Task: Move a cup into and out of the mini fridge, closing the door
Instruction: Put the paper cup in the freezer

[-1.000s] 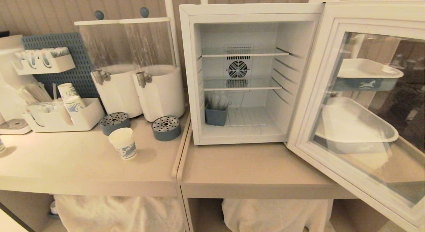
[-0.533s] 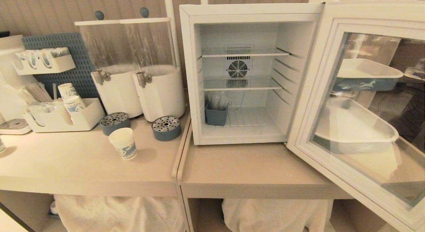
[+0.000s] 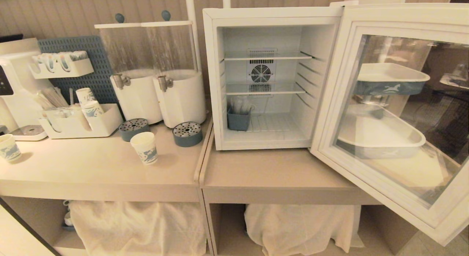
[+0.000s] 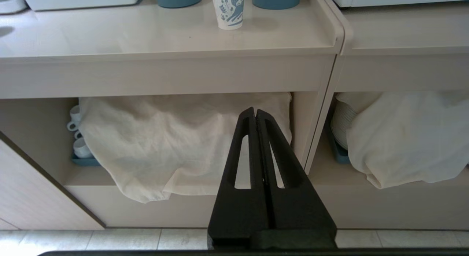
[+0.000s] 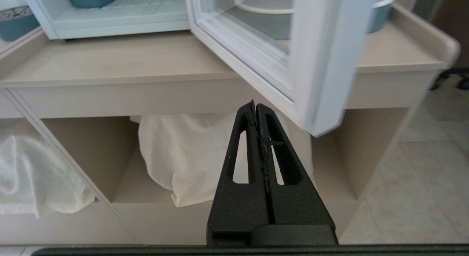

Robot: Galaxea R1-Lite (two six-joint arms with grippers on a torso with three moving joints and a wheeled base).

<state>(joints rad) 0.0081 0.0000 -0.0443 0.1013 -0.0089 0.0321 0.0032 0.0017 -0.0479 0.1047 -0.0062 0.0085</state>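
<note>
The cup (image 3: 145,147), white paper with a blue print, stands upright on the left counter in front of two drip trays; the left wrist view also catches this cup (image 4: 228,9). To its right the white mini fridge (image 3: 263,14) stands open, its clear shelves bare of cups. The door (image 3: 384,17) is swung wide to the right, and its lower corner (image 5: 322,113) hangs over the counter edge. My left gripper (image 4: 255,110) is shut and empty, low in front of the shelf below the cup. My right gripper (image 5: 255,103) is shut and empty, below the door.
Two white drink dispensers (image 3: 161,91) and two blue drip trays (image 3: 187,133) stand behind the cup. A white caddy of stacked cups (image 3: 82,122) and another cup (image 3: 9,147) sit at the left. A blue bin (image 3: 238,120) is inside the fridge. White cloths (image 3: 139,223) fill the lower shelves.
The whole head view has shifted: the counter and fridge sit a little higher and further away, with more of the lower shelves and another cup at the left showing. The cup and door have not moved.
</note>
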